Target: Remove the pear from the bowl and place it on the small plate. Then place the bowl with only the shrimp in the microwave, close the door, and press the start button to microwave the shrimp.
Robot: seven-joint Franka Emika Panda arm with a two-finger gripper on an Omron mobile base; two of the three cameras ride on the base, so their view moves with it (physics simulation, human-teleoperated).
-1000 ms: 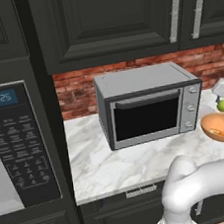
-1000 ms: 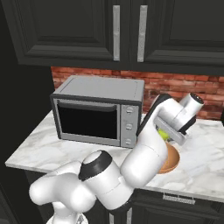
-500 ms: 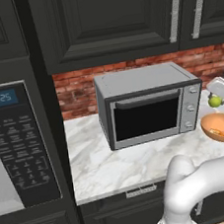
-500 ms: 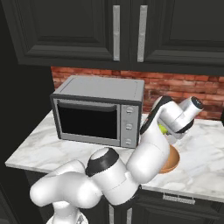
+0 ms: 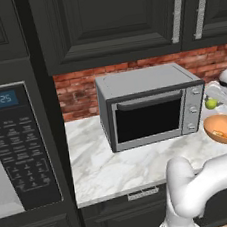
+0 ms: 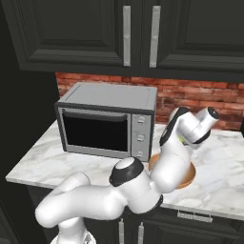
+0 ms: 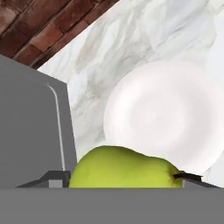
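My gripper [image 7: 120, 177] is shut on the pear [image 7: 124, 168], a yellow-green fruit held between the two dark fingertips [image 7: 188, 176]. Beyond it, lower down, lies the small white plate [image 7: 166, 118] on the marble counter. In the left base view the pear [image 5: 211, 103] hangs at the far right, above and behind the orange-brown bowl [image 5: 222, 128], which holds the shrimp [image 5: 218, 134]. From the right base view the bowl [image 6: 185, 176] sits partly behind my arm. The black microwave [image 5: 19, 147] with its keypad is at the far left. Its door is mostly out of view.
A silver countertop oven [image 5: 150, 111] stands on the marble counter [image 5: 101, 162], just left of the bowl and plate. A brick wall [image 5: 77, 92] runs behind it and dark cabinets [image 6: 95, 33] hang above.
The gripper has carried the pear a little up and toward the back, away from the bowl. The bowl and shrimp have stayed put.
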